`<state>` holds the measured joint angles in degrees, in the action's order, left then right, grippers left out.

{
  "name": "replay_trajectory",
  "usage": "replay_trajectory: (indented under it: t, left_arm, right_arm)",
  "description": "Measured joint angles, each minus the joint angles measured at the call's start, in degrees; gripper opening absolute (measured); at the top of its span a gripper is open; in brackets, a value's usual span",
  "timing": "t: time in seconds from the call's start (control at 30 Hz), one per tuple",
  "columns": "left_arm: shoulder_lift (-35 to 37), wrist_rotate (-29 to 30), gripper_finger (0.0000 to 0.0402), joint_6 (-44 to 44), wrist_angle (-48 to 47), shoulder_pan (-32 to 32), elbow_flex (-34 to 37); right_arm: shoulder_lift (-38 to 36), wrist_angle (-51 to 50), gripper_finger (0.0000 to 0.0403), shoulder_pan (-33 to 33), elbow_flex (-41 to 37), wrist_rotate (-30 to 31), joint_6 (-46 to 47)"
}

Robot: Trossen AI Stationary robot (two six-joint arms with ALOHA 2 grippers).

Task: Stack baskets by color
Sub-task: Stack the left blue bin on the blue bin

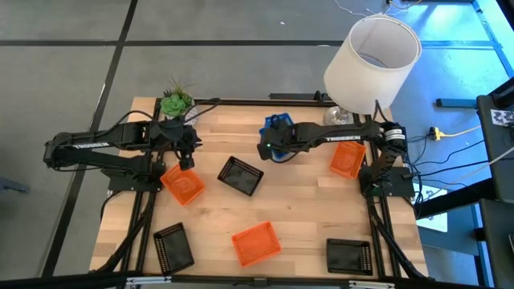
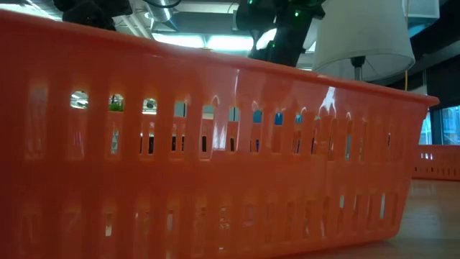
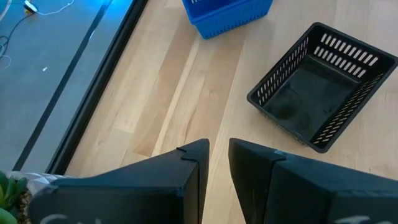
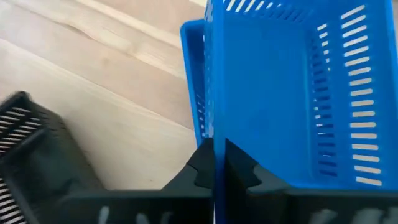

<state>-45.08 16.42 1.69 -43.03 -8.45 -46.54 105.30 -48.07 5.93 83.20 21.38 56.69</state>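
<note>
Blue baskets (image 1: 277, 128) sit at the table's far middle, and my right gripper (image 1: 269, 149) is shut on one of them (image 4: 292, 93). A second blue basket's rim (image 4: 191, 87) shows right behind it. Three orange baskets rest on their bottoms: one at the left (image 1: 183, 185), one near the front (image 1: 257, 242), one at the right (image 1: 347, 159). Black baskets stand at the middle (image 1: 241, 175), front left (image 1: 173, 247) and front right (image 1: 349, 257). My left gripper (image 3: 217, 158) hangs open above the table's left part (image 1: 186, 148), holding nothing. My right gripper pinches one wall of the blue basket at its rim (image 4: 214, 134), one finger inside the basket and one outside. The fingers slant down from the table's right side. The basket sits tilted in the hold; whether it is clear of the other blue basket I cannot tell.
A white lampshade (image 1: 373, 60) stands over the far right corner, and a small green plant (image 1: 177, 100) is at the far left. In the low view the front orange basket (image 2: 215, 144) fills nearly the whole picture. Bare wood lies between the baskets at the middle.
</note>
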Motion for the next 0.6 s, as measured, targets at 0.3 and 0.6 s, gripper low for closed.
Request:
replay_trajectory:
  t: [0.3,0.6]
  left_arm:
    - [0.0,0.0,0.0055,0.0,0.1,0.0,0.0]
    - [0.0,0.0,0.0055,0.0,0.1,0.0,0.0]
  right_arm:
    - [2.2,-0.6,0.0027,0.8,0.0,-0.4,-0.2]
    - [2.1,-0.5,0.0088,2.7,0.0,-0.4,-0.2]
